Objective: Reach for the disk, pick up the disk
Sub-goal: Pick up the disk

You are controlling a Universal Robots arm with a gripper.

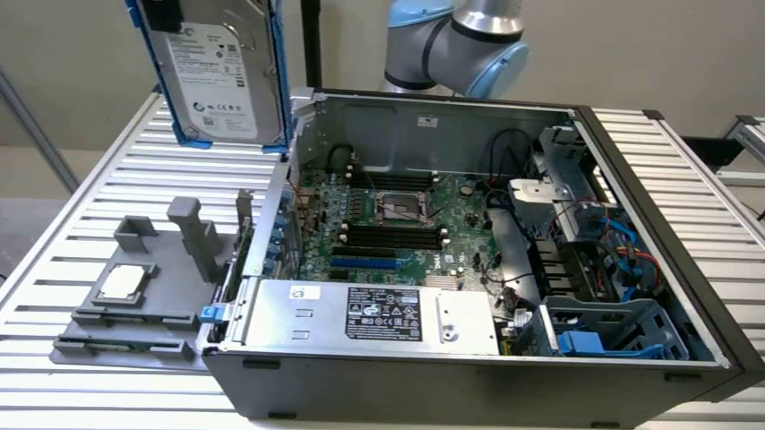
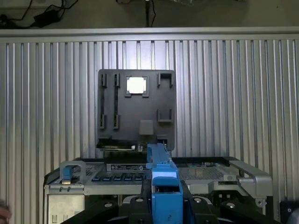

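Disk (image 1: 221,76) hangs upright in the upper left of the exterior view, lifted clear above the open computer case (image 1: 478,269) and the slatted worktop (image 1: 84,224), so both reach and pickup look done. Its white label faces the camera between blue rails; the grey fixture (image 1: 132,300) sits at lower left. In the wrist view, the hand (image 2: 166,198) at bottom centre is closed around the disk's blue rail (image 2: 164,186), which stands edge-on between its fingers, with the fixture beyond at frame centre.
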